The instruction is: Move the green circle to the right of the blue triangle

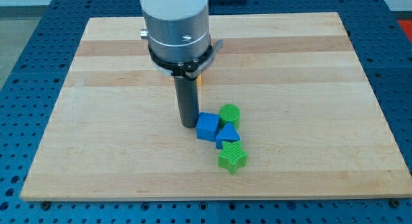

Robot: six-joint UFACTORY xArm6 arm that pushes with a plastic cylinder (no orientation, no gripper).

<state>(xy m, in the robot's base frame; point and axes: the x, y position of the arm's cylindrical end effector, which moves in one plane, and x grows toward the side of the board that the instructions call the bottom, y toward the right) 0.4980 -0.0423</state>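
Resting on the surface (96,153), my tip (188,125) sits a little toward the view's bottom of the board's middle, just off the left side of the blue cube (207,127), close enough that contact cannot be ruled out. No jaws here; the arm ends in a plain dark rod, so nothing is held. Four blocks cluster to the view's right of my tip, all nearer the bottom edge than the top edge. Green circle (229,114): short upright cylinder, top of the cluster, just beside the blue cube's upper right corner and just above the blue triangle (228,135). Blue triangle lies against the cube's right side, apex pointing toward the view's top. Green star (232,158) sits below the triangle, touching or nearly touching its base, the block nearest the bottom edge. Small patch of yellow-orange (199,79) peeks out behind the arm's housing, toward the top edge; shape cannot be made out. Wooden surface rests on a blue perforated bench (26,69) visible along all four edges.
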